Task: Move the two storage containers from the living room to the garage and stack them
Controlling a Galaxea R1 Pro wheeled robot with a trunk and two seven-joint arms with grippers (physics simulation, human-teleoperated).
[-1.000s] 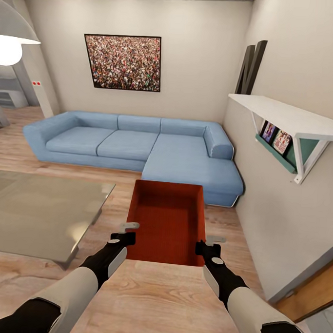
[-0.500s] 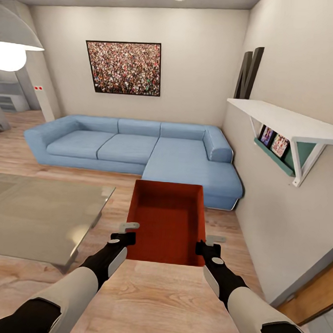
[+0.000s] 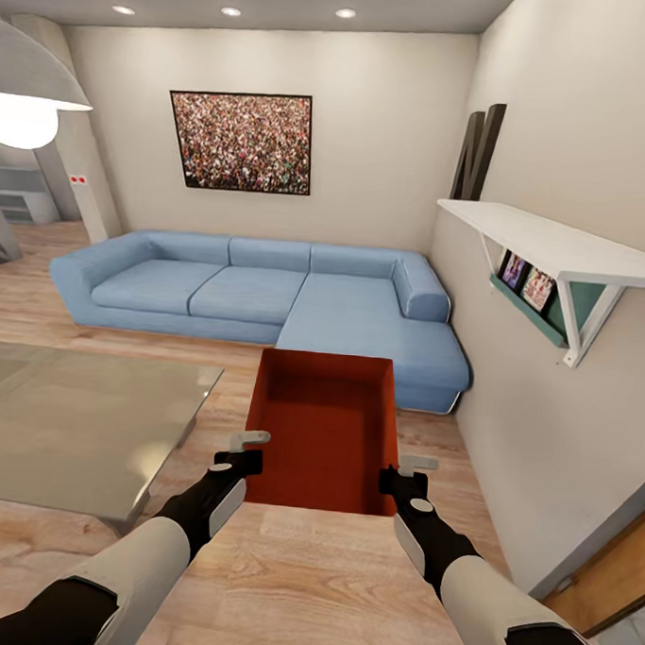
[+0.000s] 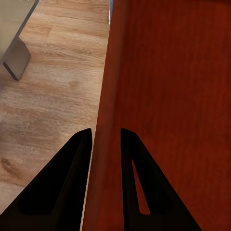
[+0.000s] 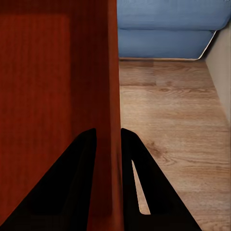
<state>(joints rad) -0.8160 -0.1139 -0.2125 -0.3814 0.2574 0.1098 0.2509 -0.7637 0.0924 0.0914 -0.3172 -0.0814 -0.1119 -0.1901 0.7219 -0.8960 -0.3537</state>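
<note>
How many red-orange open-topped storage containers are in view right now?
1. The red-orange open-topped storage container is carried over the wood floor in front of the blue sofa, left gripper and right gripper each clamped on a side wall. A second may be out of frame.

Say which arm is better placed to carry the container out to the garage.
Neither alone. The left gripper clamps the storage container's left wall and the right gripper clamps its right wall, at matching spots near the near end. Judging by that symmetry, keep both on.
</note>
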